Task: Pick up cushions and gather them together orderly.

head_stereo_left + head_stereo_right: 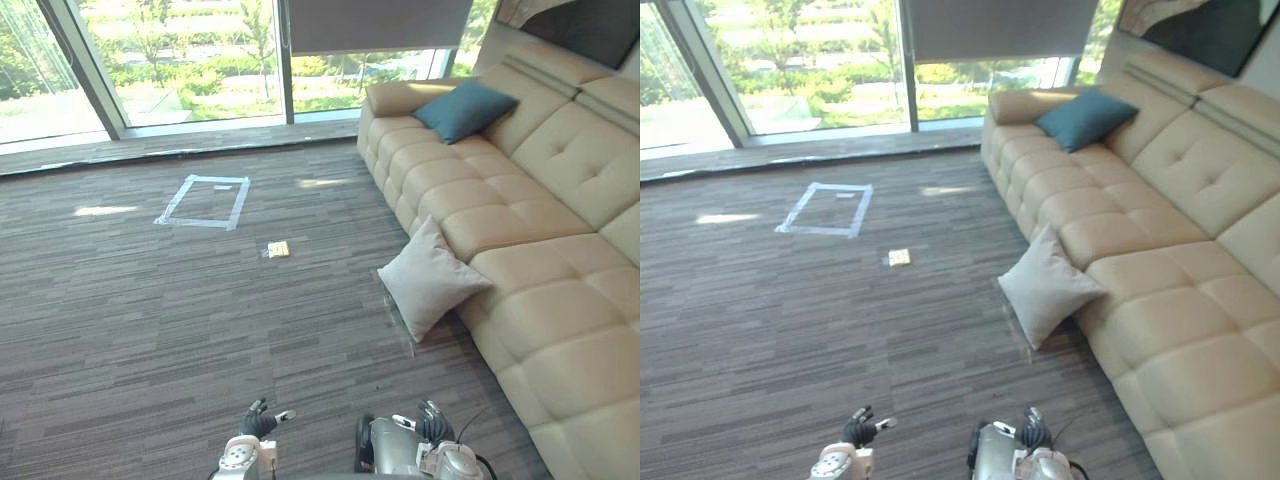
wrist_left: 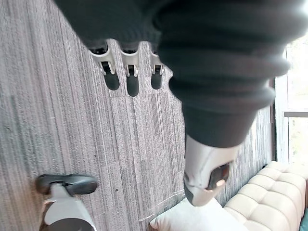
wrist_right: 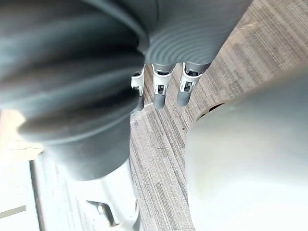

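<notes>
**Cushions apart, nothing picked up yet**

The task looks to be at its start. The pale grey square fabric cushion [image 1: 432,278] stands on one corner on the grey striped carpet floor [image 1: 150,310], leaning against the front edge of the beige tufted leather sofa [image 1: 520,215]. The teal square cushion [image 1: 465,108] lies well apart from it, at the sofa's far end, propped where the armrest meets the backrest. Both have to be lifted and set side by side, and the sofa seat seems the likely place for that.

The left hand [image 1: 259,420] and the right hand [image 1: 432,422] hang low at the near edge of the scene. In both wrist views the fingers are straight and relaxed over bare carpet, and they hold nothing. The grey cushion is the nearer one, ahead and to the right.

There is plenty of room to move, as the carpet is broad and open to the left and far side. Only a rectangle of pale tape [image 1: 203,201] and a small yellow flat object [image 1: 279,249] lie on it, both left of the route. The sofa's long front edge bounds the right side, and the windows close off the far end
</notes>
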{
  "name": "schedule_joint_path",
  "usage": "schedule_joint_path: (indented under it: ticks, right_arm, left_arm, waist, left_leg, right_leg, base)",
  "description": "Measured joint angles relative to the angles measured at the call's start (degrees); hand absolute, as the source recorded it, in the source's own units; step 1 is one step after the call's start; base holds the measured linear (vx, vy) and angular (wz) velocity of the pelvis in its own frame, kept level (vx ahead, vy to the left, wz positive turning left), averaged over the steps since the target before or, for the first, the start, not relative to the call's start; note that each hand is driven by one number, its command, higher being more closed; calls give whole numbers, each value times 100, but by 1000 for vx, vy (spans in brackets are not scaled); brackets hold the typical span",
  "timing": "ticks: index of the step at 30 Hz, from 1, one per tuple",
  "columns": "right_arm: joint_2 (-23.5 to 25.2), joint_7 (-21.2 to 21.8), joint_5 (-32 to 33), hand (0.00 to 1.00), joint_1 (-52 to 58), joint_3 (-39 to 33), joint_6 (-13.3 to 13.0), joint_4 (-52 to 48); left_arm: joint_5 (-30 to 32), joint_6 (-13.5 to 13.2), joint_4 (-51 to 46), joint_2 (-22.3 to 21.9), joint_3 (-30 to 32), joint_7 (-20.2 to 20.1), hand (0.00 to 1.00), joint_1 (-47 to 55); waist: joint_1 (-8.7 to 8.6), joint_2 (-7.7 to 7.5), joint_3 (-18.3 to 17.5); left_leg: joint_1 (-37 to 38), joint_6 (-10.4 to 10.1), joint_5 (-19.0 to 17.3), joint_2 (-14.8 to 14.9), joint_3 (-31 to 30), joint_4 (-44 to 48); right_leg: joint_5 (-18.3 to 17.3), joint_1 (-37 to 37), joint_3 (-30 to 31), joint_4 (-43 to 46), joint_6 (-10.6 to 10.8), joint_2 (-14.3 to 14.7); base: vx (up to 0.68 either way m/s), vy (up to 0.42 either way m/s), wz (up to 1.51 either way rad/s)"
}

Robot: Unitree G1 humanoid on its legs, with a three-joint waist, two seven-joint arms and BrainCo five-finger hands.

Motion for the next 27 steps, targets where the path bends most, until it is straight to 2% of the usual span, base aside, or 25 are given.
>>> schedule_joint_path:
  ticks: [1, 2, 3, 4, 5, 6, 7, 8, 9, 10, 11, 12, 13, 14, 15, 16, 17, 18, 19, 20, 21, 22, 23, 25, 27]
  right_arm:
    - [-30, 0, 3, 0, -58, -16, 10, 3]
    - [-30, 2, -1, 0, -84, -61, 14, -7]
    - [-29, 4, -1, 0, -93, -75, 15, -6]
    - [-13, 3, 1, 0, -66, -129, 70, -1]
    - [9, 8, 2, 0, -18, -95, 76, -12]
    - [8, 8, 2, 0, -15, -85, 76, -13]
    - [13, 1, 3, 0, -32, 13, 83, -15]
    - [36, 4, 3, 0, -39, 87, 83, -21]
    - [45, 4, 4, 0, -39, 96, 82, -22]
    - [79, 2, 4, 0, -21, 102, 88, 8]
    - [84, 1, 4, 0, -34, 146, 93, 13]
    - [99, -1, 3, 0, -39, 146, 94, 8]
    - [133, -12, 1, 0, -22, 145, 103, 6]
    - [139, -20, 1, 0, -9, 144, 106, 12]
    - [139, -23, 0, 0, -4, 144, 108, 14]
    - [113, -41, 0, 0, 35, 148, 118, 22]
    - [93, -51, 0, 0, 60, 159, 123, 23]
    - [31, -70, 0, 0, 89, 240, 126, 33]
    - [135, -90, 0, 0, 121, 272, 148, 102]
    - [181, -90, -1, 0, 153, 289, 141, 100]
    - [297, -89, -3, 0, 199, 301, 148, 99]
    - [303, -87, -3, 0, 202, 298, 154, 95]
    - [296, -83, -4, 0, 195, 297, 155, 87]
    - [262, -75, -14, 0, 88, 290, 143, -4]
    - [247, -75, -14, 0, -27, 297, 134, -31]
  left_arm:
    - [44, -13, -2, -81, -7, -36, 0, -7]
    - [65, -9, 0, -142, -6, -82, 0, -19]
    - [71, -7, 3, -142, 0, -97, 0, -18]
    - [122, -7, 3, -149, 57, -125, 0, -11]
    - [145, -8, -46, -140, 241, -126, 0, -2]
    - [146, -8, -69, -140, 261, -129, 0, 10]
    - [133, -10, -154, -136, 396, -130, 0, 100]
    - [118, -8, -298, -142, 495, -121, 0, 128]
    - [109, -9, -321, -142, 496, -119, 0, 137]
    - [37, -27, -415, -141, 497, -102, 0, 181]
    - [6, -54, -464, -138, 497, -101, 0, 181]
    - [-2, -63, -467, -135, 497, -94, 0, 178]
    - [-16, -68, -470, -135, 499, -80, 0, 160]
    - [-12, -76, -457, -133, 487, -82, 0, 146]
    - [-12, -79, -453, -135, 486, -84, 0, 145]
    - [-13, -107, -425, -136, 455, -84, 0, 134]
    - [-13, -130, -417, -136, 436, -83, 0, 135]
    - [-14, -152, -405, -132, 429, -81, 0, 147]
    - [-18, -149, -390, -22, 423, -69, 0, 144]
    - [-19, -147, -382, 16, 424, -46, 0, 145]
    - [-20, -146, -322, 92, 424, -15, 0, 139]
    - [-17, -125, -293, 108, 412, -15, 0, 109]
    - [-17, -121, -289, 106, 390, -16, 0, 106]
    - [-15, -91, -286, 101, 279, -10, 0, 83]
    - [-14, -48, -252, 105, 257, -5, 0, 77]
  waist:
    - [19, 95, 13]
    - [-57, 114, 22]
    - [-75, 117, 21]
    - [-129, 147, 9]
    - [-130, 99, 38]
    - [-120, 86, 46]
    - [-61, 128, 47]
    - [-42, 102, 63]
    - [-24, 96, 59]
    - [104, 41, 64]
    - [157, 44, 65]
    - [157, 42, 65]
    - [163, 29, 73]
    - [163, -7, 93]
    - [163, -18, 90]
    - [160, -20, 86]
    - [165, 7, 69]
    - [186, 67, 27]
    - [181, -132, -113]
    - [174, -228, -170]
    - [179, -406, -246]
    - [196, -436, -262]
    - [210, -440, -264]
    - [221, -260, -105]
    - [223, -240, -51]
  left_leg:
    - [13, -14, 166, 29, 33, 108]
    - [21, -165, 372, 76, -18, 371]
    - [18, -213, 404, 102, -33, 462]
    - [-215, -477, 565, 314, -163, 1352]
    - [-892, -1194, 953, 590, -491, 2945]
    - [-1046, -1350, 1046, 627, -548, 3319]
    - [-1654, -1389, 1091, 895, -456, 4673]
    - [-2022, -1124, 941, 1048, -173, 5195]
    - [-2082, -1044, 890, 1065, -103, 5218]
    - [-2315, -689, 582, 1091, 396, 4985]
    - [-2530, -503, 448, 1072, 633, 4464]
    - [-2609, -471, 432, 1065, 688, 4195]
    - [-2773, -436, 418, 1022, 725, 3416]
    - [-2915, -382, 496, 806, 465, 2423]
    - [-2932, -382, 522, 759, 412, 2263]
    - [-2983, -392, 778, 505, -74, 1386]
    - [-2982, -410, 904, 438, -294, 1073]
    - [-2977, -513, 1405, 353, -656, 896]
    - [-2974, -355, 1508, 141, -563, 1116]
    - [-2960, -341, 1437, 92, -495, 1134]
    - [-2956, -219, 1234, -14, -253, 1306]
    - [-2933, -70, 1044, -76, -110, 1451]
    - [-2883, -42, 1001, -102, -61, 1450]
    - [-2238, 98, 787, -146, 327, 1153]
    - [-1775, 113, 731, -151, 553, 947]
  right_leg:
    - [-333, -64, -26, 347, -60, -45]
    - [-694, -9, -111, 701, -170, -99]
    - [-763, 25, -131, 740, -181, -98]
    - [-1039, 337, -229, 741, -221, -32]
    - [-1172, 747, -250, 498, -263, 73]
    - [-1183, 818, -255, 430, -276, 106]
    - [-1207, 1264, -162, 66, -344, 311]
    - [-1236, 1749, -2, -320, -395, 443]
    - [-1238, 1844, 35, -396, -397, 453]
    - [-1228, 2237, 340, -694, -403, 459]
    - [-1233, 2470, 591, -929, -390, 445]
    - [-1238, 2548, 700, -1000, -371, 441]
    - [-1273, 2690, 941, -1129, -301, 409]
    - [-1384, 2867, 1208, -1221, -165, 309]
    - [-1412, 2888, 1251, -1225, -138, 282]
    - [-1545, 3048, 1478, -1278, 25, 191]
    - [-1612, 3073, 1584, -1276, 99, 178]
    - [-1757, 3147, 1784, -1251, 260, 175]
    - [-1802, 3167, 1960, -1157, 374, -85]
    - [-1756, 3121, 1958, -1096, 446, -161]
    - [-1631, 2978, 1998, -894, 553, -343]
    - [-1478, 2826, 2062, -563, 625, -422]
    - [-1419, 2726, 2105, -348, 635, -434]
    - [-933, 1693, 2199, 1848, 981, -413]
    - [-998, 1291, 1902, 2606, 941, -435]
  base:
    - [684, -244, 25]
    - [524, -218, 23]
    - [515, -284, 36]
    - [608, -338, 26]
    - [507, -277, 20]
    - [469, -231, -26]
    - [439, -145, -67]
    - [439, -145, -73]
    - [428, -89, -100]
    - [402, 14, -124]
    - [491, 41, -135]
    - [512, 123, -120]
    - [466, 189, -111]
    - [481, 224, -100]
    - [501, 295, -101]
    - [405, 284, -74]
    - [398, 315, -108]
    - [517, 470, -103]
    - [530, 444, -91]
    - [611, 471, -71]
    - [450, 299, -43]
    - [413, 300, -39]
    - [370, 284, -44]
    - [284, 240, -65]
    - [199, 184, -73]
